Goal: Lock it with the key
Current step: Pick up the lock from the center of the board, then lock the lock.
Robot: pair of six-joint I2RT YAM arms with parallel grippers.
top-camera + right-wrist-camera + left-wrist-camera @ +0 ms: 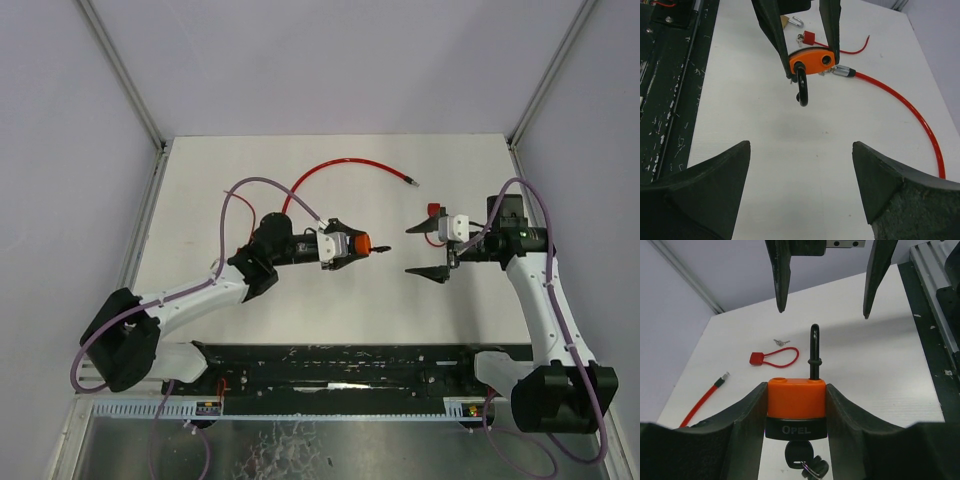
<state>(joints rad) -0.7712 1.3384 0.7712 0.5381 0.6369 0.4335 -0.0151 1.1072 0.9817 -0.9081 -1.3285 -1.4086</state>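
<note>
An orange padlock (796,400) with a black base marked OPEL is clamped between my left gripper's (796,390) fingers. Its black shackle (814,352) stands raised, one leg out of the body. A black-headed key (801,455) sits in the keyhole underneath, with a ring hanging from it. In the top view the left gripper (352,245) holds the padlock (363,243) above the middle of the table, shackle pointing right. My right gripper (428,250) is open and empty, facing the padlock a short way off. In the right wrist view (800,160) the shackle (802,90) hangs ahead of its spread fingers.
A long red cable (340,165) curves across the back of the table, its metal end (412,182) near the right gripper. A small red cable lock (772,356) and small keys (781,341) lie beyond. A brass padlock (790,21) lies behind. A black rail (340,365) runs along the near edge.
</note>
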